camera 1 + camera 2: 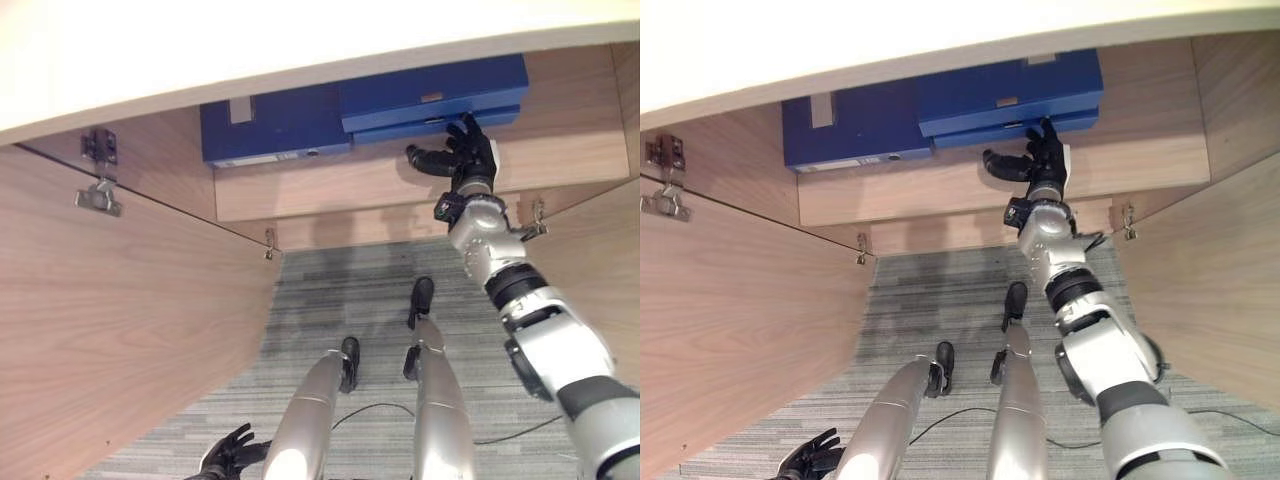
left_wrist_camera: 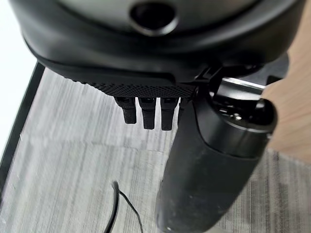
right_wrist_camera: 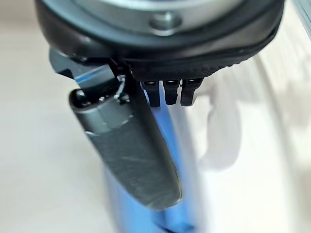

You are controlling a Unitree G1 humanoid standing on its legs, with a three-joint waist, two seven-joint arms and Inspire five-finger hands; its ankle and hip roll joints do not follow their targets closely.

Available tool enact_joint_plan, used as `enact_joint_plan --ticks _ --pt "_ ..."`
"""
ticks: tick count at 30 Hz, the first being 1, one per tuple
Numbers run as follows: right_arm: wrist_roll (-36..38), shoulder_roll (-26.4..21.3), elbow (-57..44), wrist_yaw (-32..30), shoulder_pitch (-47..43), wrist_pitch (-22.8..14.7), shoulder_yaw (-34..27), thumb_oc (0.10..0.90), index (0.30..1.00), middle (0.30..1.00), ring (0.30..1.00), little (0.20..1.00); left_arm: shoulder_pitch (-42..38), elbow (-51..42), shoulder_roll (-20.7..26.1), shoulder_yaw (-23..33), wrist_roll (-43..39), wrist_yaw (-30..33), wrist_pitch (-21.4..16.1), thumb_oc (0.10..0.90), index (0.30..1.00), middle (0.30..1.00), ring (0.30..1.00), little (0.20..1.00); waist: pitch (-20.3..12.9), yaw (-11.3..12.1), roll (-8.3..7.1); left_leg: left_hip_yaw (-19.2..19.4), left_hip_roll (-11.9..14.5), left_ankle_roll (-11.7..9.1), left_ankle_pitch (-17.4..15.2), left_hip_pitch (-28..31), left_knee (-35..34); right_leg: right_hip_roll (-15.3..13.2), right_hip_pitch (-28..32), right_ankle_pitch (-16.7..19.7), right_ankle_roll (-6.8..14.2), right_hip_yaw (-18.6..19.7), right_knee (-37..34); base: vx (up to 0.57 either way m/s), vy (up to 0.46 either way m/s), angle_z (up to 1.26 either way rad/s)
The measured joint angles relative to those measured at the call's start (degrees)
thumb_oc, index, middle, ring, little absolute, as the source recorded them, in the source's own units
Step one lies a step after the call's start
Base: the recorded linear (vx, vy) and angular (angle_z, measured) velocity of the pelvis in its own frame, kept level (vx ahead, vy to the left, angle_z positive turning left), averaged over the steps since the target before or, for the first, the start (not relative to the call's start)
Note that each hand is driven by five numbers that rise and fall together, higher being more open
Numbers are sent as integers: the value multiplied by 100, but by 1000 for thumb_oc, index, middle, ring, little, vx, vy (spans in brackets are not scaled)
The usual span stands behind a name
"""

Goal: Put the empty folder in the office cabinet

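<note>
Cabinet (image 1: 420, 185): wood, both doors swung open, one shelf in sight w/ blue folders lying flat on it.
Folders, count: 2 or maybe 3. A wide one (image 1: 270, 125) sits on the robot's left side of the shelf; a second folder (image 1: 430, 92) lies on the right side, its left end overlapping the first. A thinner blue edge runs under the right one (separate folder or same one's lower cover? can't tell).
Task folder: that right-side blue folder, on the shelf inside the cabinet, front edge near the shelf lip.
Right hand (image 1: 462, 158): up at the shelf, fingers straight and spread, tips against the front edge of the right folder; thumb sticks out sideways toward the left. Not curled round anything. In its wrist view a blue strip shows just past the fingers.
Left hand (image 1: 232, 452): low by the carpet, fingers loose and splayed, holding nothing.
Doors, count: 2; left door (image 1: 120, 330), right door (image 1: 600, 260), hinges visible on both sides.
Floor: grey striped carpet (image 1: 340, 290).
Hidden / cut off: pale top panel (image 1: 200, 50) covers the folders' back parts; the shelf's depth is unseen.
</note>
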Motion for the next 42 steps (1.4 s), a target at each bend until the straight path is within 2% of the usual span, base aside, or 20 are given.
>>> enact_joint_plan --ticks 2,4,6,9,11,14,16,17,19,22,26,30,31,34,35,37,38,42 --pt "-387 -42 214 221 -261 219 402 800 900 900 900 900 37 40 -17 -6 90 23 -2 800 900 900 900 900 4 12 -1 -22 11 8 45 2 -41 -6 11 -153 6 -75 2 -14 -10 4" --pt "-651 -37 266 315 -347 329 554 800 900 900 900 900 89 48 -77 -8 141 29 -26 800 900 900 900 900 11 39 1 -35 58 20 52 1 -78 7 11 -257 7 -149 9 0 0 0" --pt "-720 -38 368 365 -385 320 564 800 900 900 900 900 130 45 -111 -19 227 24 -76 800 900 900 900 900 12 68 -1 -41 68 34 41 6 -91 10 11 -296 7 -204 11 0 0 0" --pt "-807 -37 385 438 -456 348 569 800 900 900 900 900 175 16 -114 -78 265 25 -90 800 900 900 900 900 18 66 -1 -102 86 -13 100 10 -197 21 12 -422 179 -264 -33 -4 -4 1" --pt "-807 -51 423 447 -473 355 565 800 900 900 900 900 179 -31 -104 -71 265 34 -110 800 900 900 900 900 19 98 2 -113 109 -20 104 13 -204 50 12 -385 125 -249 -21 -6 2 3" --pt "-916 -107 575 503 -625 375 872 800 900 900 900 900 180 -44 -110 -164 265 25 -102 800 900 900 900 900 19 93 1 -157 94 -74 129 27 -234 64 47 -410 156 -264 -99 -6 1 2" --pt "-1291 -325 614 657 -806 409 1721 800 900 900 900 900 192 -170 -117 -167 275 25 -93 800 900 900 900 900 21 120 5 -149 102 -56 124 26 -238 61 48 -406 153 -278 -96 0 0 0" --pt "-1394 -368 614 705 -841 421 1854 800 900 900 900 900 194 -206 -117 -167 279 24 -102 800 900 900 900 900 22 131 5 -149 104 -56 124 27 -234 62 52 -406 153 -276 -95 -19 8 7" --pt "-2163 -473 632 822 -1094 537 2801 800 900 900 900 900 215 -419 -138 -163 306 12 -70 800 900 900 900 900 22 135 2 -161 88 -53 129 32 -235 54 91 -410 158 -298 -143 -9 6 2" --pt "-2954 -518 688 918 -1223 621 3466 800 900 900 900 900 238 -604 -220 -15 305 16 -65 800 900 900 900 900 23 130 1 -162 95 -49 139 40 -225 43 136 -405 151 -378 -166 -9 4 1" --pt "-3737 -521 876 929 -1353 731 4000 800 900 900 900 900 300 -926 -330 6 293 21 -26 800 900 900 900 900 33 113 -16 -149 100 -62 154 158 -255 50 293 -405 151 -391 -298 -30 1 -3" --pt "-4189 -501 866 906 -1526 807 4227 800 900 900 900 900 383 -1189 -324 124 282 8 -28 800 900 900 900 900 50 -8 -56 -112 96 -22 153 230 -326 24 349 -375 111 -453 -342 -41 -4 -1" --pt "-4329 -553 831 914 -1579 808 4245 800 900 900 900 900 373 -1170 -327 211 252 48 5 800 900 900 900 900 71 0 -110 -59 37 -19 169 304 -415 -12 355 -287 11 -418 -351 -21 8 -6" --pt "-4728 -586 762 912 -1727 810 4268 800 900 900 900 900 394 -1189 -322 238 246 45 7 800 900 900 900 900 80 -94 -146 -76 -5 -28 162 320 -440 -12 363 -208 -82 -378 -381 -5 -1 1" --pt "-4747 -636 694 911 -1733 810 4268 800 900 900 900 900 394 -1222 -322 239 245 51 9 800 900 900 900 900 87 -108 -165 -79 -10 -32 158 320 -435 -10 369 -175 -82 -364 -387 -15 0 6" --pt "-4745 -662 552 915 -1732 811 4269 800 900 900 900 900 400 -1269 -309 287 242 140 14 800 900 900 900 900 81 -170 -332 -57 -59 -37 131 317 -406 -4 377 100 -129 -239 -462 -33 2 3" --pt "-4744 -676 535 917 -1732 797 4271 800 900 900 900 900 399 -1295 -310 309 234 142 21 800 900 900 900 900 85 -176 -369 -54 -81 -38 120 317 -391 -2 383 140 -135 -212 -480 -31 2 -1" --pt "-4722 -831 240 930 -1704 815 4334 800 900 900 900 900 401 -1319 -306 335 103 145 62 800 900 900 900 900 86 -202 -410 -43 -93 -18 106 374 -370 -8 509 168 -138 -201 -593 -33 -2 -1"
